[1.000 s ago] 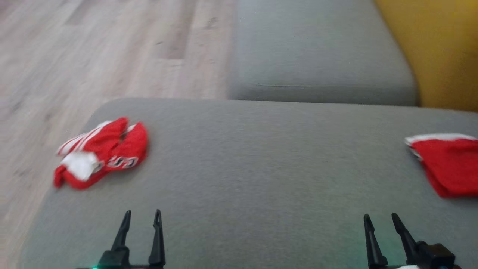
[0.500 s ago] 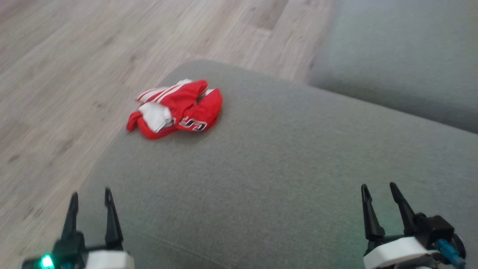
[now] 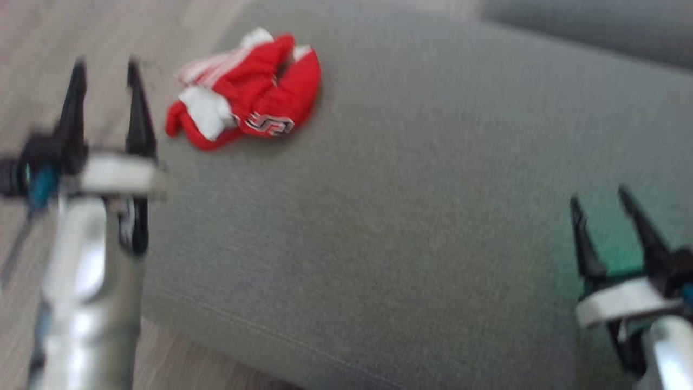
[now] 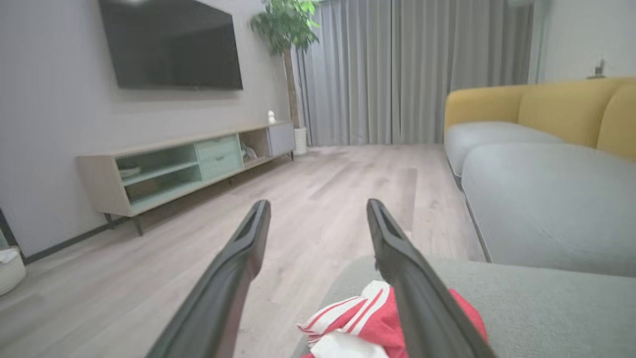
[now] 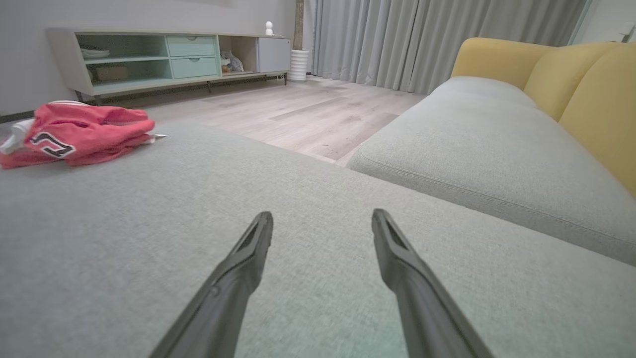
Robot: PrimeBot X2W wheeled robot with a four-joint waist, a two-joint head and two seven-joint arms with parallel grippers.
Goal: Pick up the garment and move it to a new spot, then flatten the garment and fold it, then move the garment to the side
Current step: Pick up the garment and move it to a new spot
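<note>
A crumpled red garment [image 3: 249, 95] with white stripes and a white patch lies near the left edge of the grey cushion [image 3: 411, 206]. My left gripper [image 3: 105, 67] hangs open over the floor just left of it, fingers apart and empty. In the left wrist view the garment [image 4: 367, 323] shows low, partly behind my right-hand finger [image 4: 412, 293] of the open left gripper [image 4: 318, 209]. My right gripper [image 3: 598, 197] stands open over the cushion's right part, far from the garment. The right wrist view has the garment [image 5: 74, 134] at far left, and the right gripper [image 5: 323, 219] empty.
Wooden floor [image 4: 318, 199] runs left of the cushion. A second grey seat [image 5: 477, 144] with yellow backs [image 5: 571, 79] lies beyond. A TV cabinet [image 4: 184, 164], a wall screen [image 4: 171, 44], a plant [image 4: 285, 30] and curtains [image 4: 412, 69] stand across the room.
The head camera has swung left and down, so the whole picture shifted. My left gripper has risen in view and stands closer to the garment. Both grippers stay open.
</note>
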